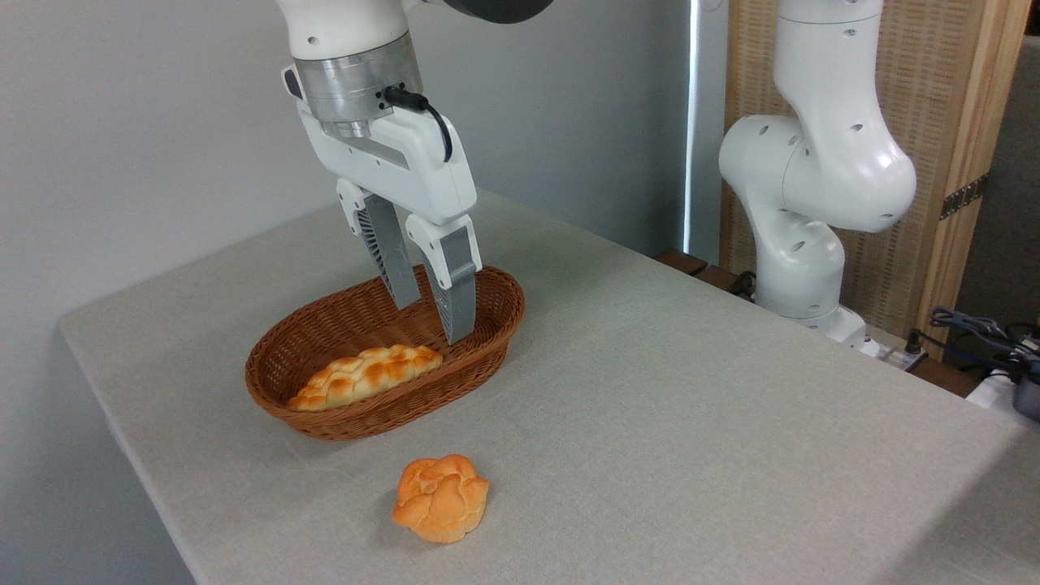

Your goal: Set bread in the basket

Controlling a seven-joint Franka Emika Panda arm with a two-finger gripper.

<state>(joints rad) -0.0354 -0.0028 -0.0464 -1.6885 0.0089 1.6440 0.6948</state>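
Camera view: jaws apart and empty over the basket (479, 345), bread (441, 497) below-front on desk; next, reach and grasp.

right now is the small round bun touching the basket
Apart. The fixed camera view shows a clear strip of bare tablecloth between the bun on the table and the near wall of the basket.

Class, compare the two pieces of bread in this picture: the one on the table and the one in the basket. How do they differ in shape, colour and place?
The round bun is small and knobbly; the braided loaf is long and narrow. The bun is deeper orange; the loaf is paler golden with browned ridges. The bun lies on the table, in front of the basket; the loaf lies inside it, below the empty gripper. Both are lumpy, golden-toned breads.
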